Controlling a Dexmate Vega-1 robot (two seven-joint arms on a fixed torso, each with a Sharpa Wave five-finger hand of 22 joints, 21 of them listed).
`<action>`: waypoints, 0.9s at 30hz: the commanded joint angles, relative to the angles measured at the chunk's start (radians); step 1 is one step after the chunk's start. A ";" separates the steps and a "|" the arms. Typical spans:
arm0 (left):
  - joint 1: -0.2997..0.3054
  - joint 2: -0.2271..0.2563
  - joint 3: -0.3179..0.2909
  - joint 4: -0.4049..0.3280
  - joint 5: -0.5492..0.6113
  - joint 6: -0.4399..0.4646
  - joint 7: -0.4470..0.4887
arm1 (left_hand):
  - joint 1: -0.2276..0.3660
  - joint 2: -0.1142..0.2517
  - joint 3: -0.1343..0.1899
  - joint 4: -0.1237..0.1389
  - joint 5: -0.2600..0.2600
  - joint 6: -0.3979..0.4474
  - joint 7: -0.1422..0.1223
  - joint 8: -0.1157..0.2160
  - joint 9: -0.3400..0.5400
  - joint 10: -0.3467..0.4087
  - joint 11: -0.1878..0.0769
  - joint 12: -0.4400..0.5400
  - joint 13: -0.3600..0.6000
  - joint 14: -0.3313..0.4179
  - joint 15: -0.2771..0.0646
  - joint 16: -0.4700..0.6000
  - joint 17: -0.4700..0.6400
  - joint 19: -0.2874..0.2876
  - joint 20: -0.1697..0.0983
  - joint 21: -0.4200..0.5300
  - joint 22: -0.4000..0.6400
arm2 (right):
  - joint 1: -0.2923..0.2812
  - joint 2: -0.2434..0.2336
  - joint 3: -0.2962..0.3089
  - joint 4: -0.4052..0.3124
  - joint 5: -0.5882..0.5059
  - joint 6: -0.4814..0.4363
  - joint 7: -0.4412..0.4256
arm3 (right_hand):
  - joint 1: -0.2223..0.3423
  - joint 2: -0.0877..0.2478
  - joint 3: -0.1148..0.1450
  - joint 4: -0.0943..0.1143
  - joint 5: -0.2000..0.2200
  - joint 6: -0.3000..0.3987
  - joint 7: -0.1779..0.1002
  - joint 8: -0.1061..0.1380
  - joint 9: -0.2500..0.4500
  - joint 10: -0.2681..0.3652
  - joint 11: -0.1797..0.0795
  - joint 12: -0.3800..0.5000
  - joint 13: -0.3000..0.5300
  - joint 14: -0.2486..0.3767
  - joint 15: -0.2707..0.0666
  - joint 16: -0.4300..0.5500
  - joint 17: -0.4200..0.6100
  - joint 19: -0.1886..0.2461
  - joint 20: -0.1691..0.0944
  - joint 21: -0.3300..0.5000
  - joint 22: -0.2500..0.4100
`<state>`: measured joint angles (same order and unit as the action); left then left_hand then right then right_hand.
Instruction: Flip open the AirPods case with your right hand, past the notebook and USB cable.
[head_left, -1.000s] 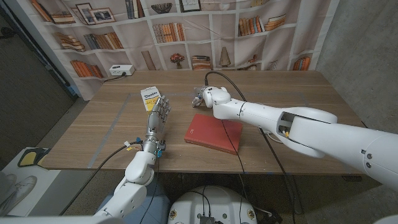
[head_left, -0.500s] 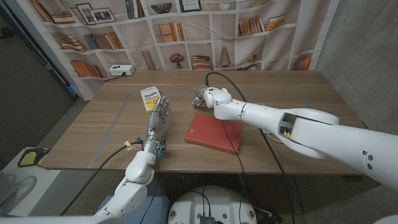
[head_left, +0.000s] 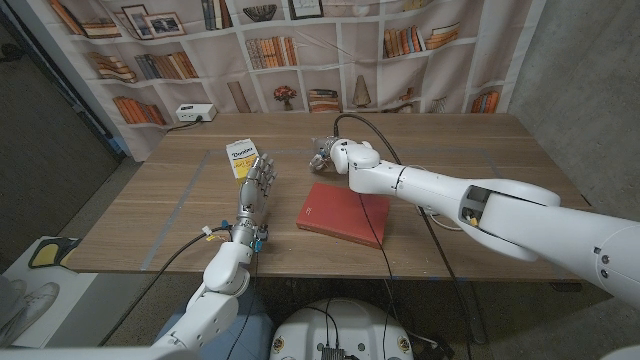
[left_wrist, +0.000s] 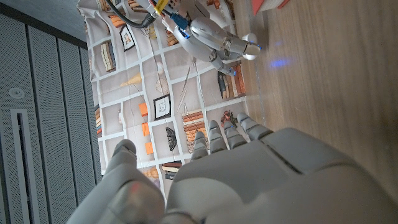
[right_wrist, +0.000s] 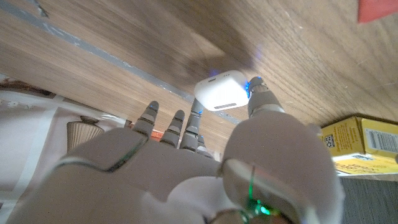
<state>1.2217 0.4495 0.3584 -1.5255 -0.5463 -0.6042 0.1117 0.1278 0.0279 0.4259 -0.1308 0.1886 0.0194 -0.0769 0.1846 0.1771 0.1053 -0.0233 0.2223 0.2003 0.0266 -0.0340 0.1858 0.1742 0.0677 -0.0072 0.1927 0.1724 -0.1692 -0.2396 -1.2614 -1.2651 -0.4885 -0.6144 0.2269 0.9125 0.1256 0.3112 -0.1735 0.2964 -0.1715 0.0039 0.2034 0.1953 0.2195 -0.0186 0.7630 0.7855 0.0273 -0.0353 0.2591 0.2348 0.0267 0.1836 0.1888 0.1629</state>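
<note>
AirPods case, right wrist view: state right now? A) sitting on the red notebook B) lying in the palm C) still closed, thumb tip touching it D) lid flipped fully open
C: the AirPods case is held closed just above the table, with the right robot hand touching its side with the thumb tip.

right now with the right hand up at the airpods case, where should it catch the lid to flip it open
Judging from the right wrist view, the AirPods case is held just above the table, a faint seam line showing across its rounded shell. The right hand probably does best hooking a fingertip, already beside the case, at that seam and lifting the lid, other fingers steadying the body. Which end is hinged isn't clear.
</note>
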 joint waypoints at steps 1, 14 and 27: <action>-0.009 -0.007 0.008 0.001 0.008 0.003 0.003 | -0.003 -0.003 -0.007 0.000 0.001 0.008 -0.001 0.006 0.002 0.009 0.001 0.001 0.002 0.000 0.001 -0.001 0.003 -0.003 0.002 0.000 0.002 | -0.032 -0.068 0.050 -0.132 -0.005 -0.014 -0.016 | 0.015 0.016 0.005 0.010 0.011 -0.139 0.009 0.004 0.003 0.098 -0.086 0.024 -0.002 0.008 -0.038 0.002 0.001 0.002 -0.006 0.000 0.002; -0.014 -0.006 0.016 -0.016 0.022 0.015 0.012 | -0.003 -0.003 -0.007 0.000 0.001 0.015 0.001 0.008 0.002 0.015 -0.001 0.003 0.003 0.004 0.001 0.001 0.003 -0.002 0.002 0.001 0.002 | -0.099 -0.159 0.167 -0.290 0.058 0.023 -0.037 | 0.014 0.011 0.005 0.014 0.027 -0.132 0.012 0.003 0.003 0.106 -0.084 0.027 -0.010 0.019 -0.039 0.000 0.000 0.010 0.001 0.000 0.002; -0.012 -0.004 0.022 -0.040 0.028 0.026 0.020 | -0.003 -0.003 -0.008 0.000 0.001 0.021 0.005 0.009 0.002 0.018 0.001 0.004 0.003 0.006 0.002 0.001 0.003 -0.001 0.003 0.001 0.002 | -0.144 -0.223 0.259 -0.391 0.133 0.076 -0.025 | 0.013 0.012 0.005 0.018 0.043 -0.127 0.007 0.001 0.003 0.118 -0.090 0.035 -0.014 0.037 -0.047 0.002 0.000 0.023 -0.007 0.001 0.002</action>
<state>1.2093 0.4446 0.3751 -1.5462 -0.5228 -0.5871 0.1266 0.1277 0.0279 0.4231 -0.1337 0.1886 0.0322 -0.0715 0.1896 0.1771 0.1164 -0.0232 0.2223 0.2003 0.0266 -0.0340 0.1858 0.1742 0.0677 -0.0071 0.1927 0.1724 -0.2742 -0.4068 -1.0803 -1.5655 -0.4184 -0.5794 0.1935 0.9202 0.1179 0.3079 -0.1702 0.3298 -0.1714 0.0146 0.2034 0.1956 0.2301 -0.0080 0.7746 0.7674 0.0523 -0.0353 0.2589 0.2323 0.0426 0.1786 0.1888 0.1630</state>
